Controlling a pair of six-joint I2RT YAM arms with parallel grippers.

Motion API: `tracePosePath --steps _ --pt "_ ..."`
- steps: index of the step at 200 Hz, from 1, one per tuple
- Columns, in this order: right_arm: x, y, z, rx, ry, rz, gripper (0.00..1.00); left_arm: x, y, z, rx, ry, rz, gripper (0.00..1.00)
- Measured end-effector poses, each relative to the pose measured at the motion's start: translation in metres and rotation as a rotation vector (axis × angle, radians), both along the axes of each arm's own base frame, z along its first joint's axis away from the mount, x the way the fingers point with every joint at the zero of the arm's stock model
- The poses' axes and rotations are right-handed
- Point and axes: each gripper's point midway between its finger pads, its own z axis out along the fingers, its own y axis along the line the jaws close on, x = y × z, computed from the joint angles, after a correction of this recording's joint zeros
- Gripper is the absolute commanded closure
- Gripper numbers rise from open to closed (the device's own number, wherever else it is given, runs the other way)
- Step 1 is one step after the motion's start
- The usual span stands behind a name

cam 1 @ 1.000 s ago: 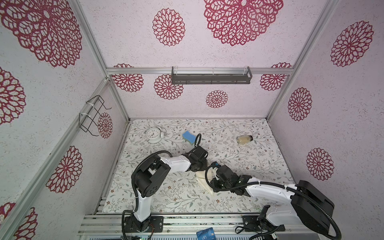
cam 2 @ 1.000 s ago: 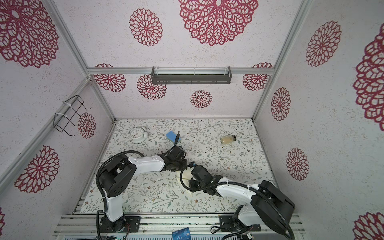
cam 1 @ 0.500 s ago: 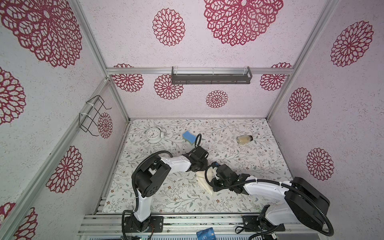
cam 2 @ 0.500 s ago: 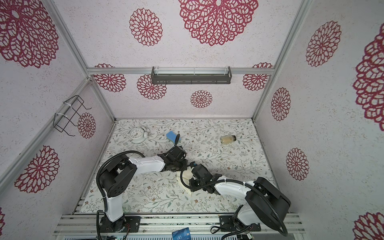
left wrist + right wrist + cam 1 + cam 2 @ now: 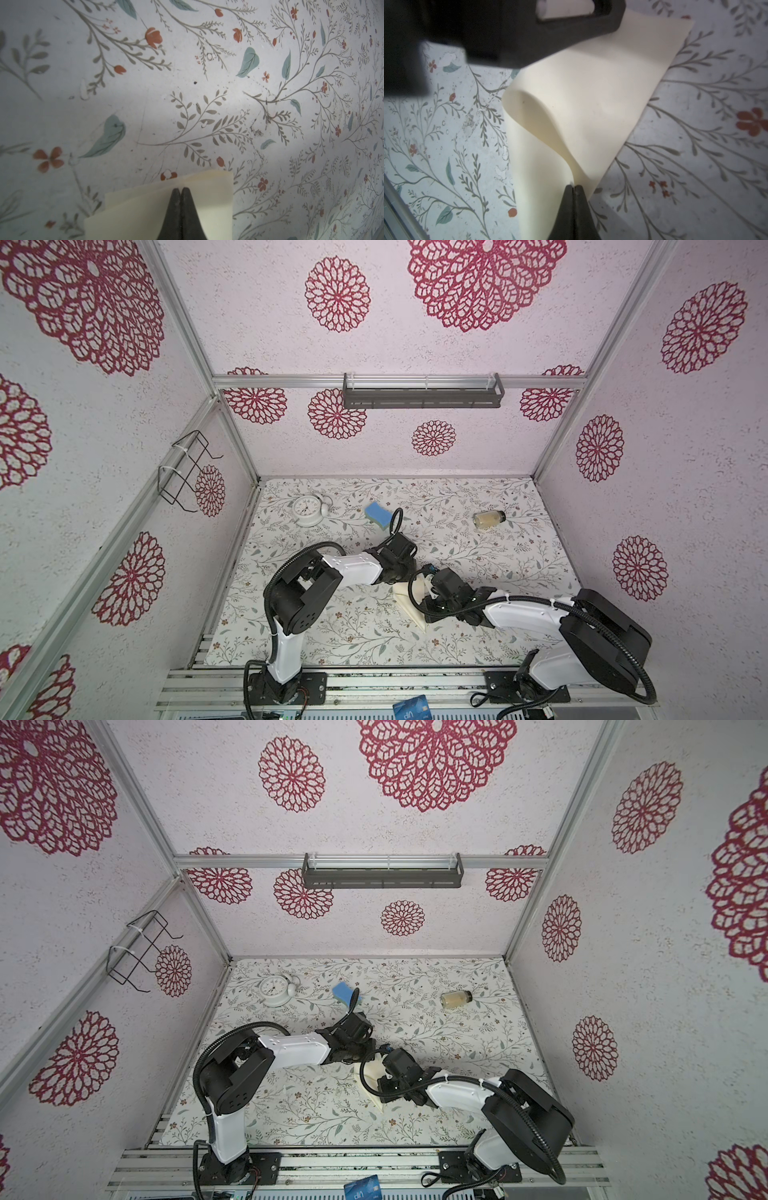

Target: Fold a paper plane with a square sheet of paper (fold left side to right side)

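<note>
Floral-print table (image 5: 519, 568). Lying on it: white alarm clock (image 5: 307, 511) at upper left, blue sponge (image 5: 376, 514) right of it, small jar (image 5: 489, 519) on its side at upper right, folded cream paper (image 5: 402, 598) at centre.

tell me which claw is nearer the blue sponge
left. the left claw rests shut on the end of the paper that faces the blue sponge; the right claw pinches a paper flap farther from it, toward the front.

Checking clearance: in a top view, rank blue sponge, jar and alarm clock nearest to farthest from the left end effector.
1. Blue sponge, just behind the left end effector.
2. Jar, back right.
3. Alarm clock, back left.
</note>
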Motion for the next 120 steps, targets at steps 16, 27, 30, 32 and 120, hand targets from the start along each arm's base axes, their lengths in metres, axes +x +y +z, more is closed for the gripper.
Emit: tracePosePath --steps 16,27,30,32,120 --pt "0.0007 -0.0002 0.0002 0.002 0.000 -0.002 1.00 -0.0002 -0.0003 -0.0002 -0.001 -0.001 -0.001 1.00" --pt "0.0014 -0.0004 0.0004 0.003 -0.001 -0.004 1.00 -0.0001 -0.0004 -0.0001 -0.001 -0.001 0.000 1.00" --pt "0.0016 -0.0005 0.0005 0.003 -0.002 -0.005 1.00 -0.0001 -0.0004 -0.0002 -0.001 -0.001 0.000 1.00" --pt "0.0017 -0.0006 0.0005 0.003 -0.002 -0.005 1.00 -0.0001 -0.0004 -0.0003 -0.001 -0.001 0.000 1.00" --pt "0.0036 -0.0050 -0.0028 0.004 -0.002 -0.019 1.00 0.0007 -0.0003 0.0012 -0.002 -0.007 -0.002 1.00"
